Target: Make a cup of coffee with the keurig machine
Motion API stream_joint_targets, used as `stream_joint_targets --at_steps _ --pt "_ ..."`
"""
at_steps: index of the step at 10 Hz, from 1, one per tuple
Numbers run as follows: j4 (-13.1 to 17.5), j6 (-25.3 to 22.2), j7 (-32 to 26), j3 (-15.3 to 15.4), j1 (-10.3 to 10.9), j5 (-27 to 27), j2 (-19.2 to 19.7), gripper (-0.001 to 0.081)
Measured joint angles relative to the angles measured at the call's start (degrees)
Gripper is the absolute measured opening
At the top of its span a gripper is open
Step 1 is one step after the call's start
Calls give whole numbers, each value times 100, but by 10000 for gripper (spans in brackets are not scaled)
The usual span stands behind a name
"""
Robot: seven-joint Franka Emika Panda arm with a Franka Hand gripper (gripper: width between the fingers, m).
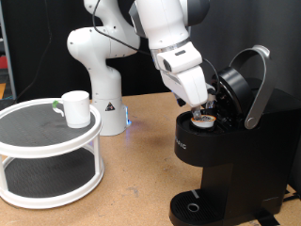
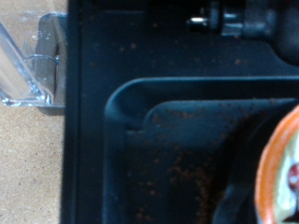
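Observation:
The keurig machine (image 1: 226,151) stands at the exterior view's right with its silver-grey lid handle (image 1: 256,85) raised and the lid open. A small white coffee pod (image 1: 202,120) with an orange rim sits in the open chamber. My gripper (image 1: 201,102) hangs right above the pod, its fingertips dark against the machine. The cup (image 1: 75,106), a white mug with a green handle, stands on a round white stand (image 1: 38,146) at the left, far from the gripper. The wrist view shows the machine's black top (image 2: 168,121) close up and the pod's orange edge (image 2: 278,177); no fingers show there.
The white stand has two tiers with dark mats. The arm's base (image 1: 99,85) stands behind it on the wooden table (image 1: 132,179). The drip tray (image 1: 193,205) at the machine's foot holds nothing. A clear water tank (image 2: 33,65) shows beside the machine in the wrist view.

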Motion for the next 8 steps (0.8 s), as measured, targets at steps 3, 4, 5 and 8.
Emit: stream_joint_targets --at_steps 3,4,5,8 --pt "33 -33 -201 -73 2 375 18 808" --pt "62 -115 -393 -144 3 610 8 808" --pt "111 -234 -565 -231 3 810 -21 807" --pt "322 -522 -689 -466 -13 1105 -215 807"
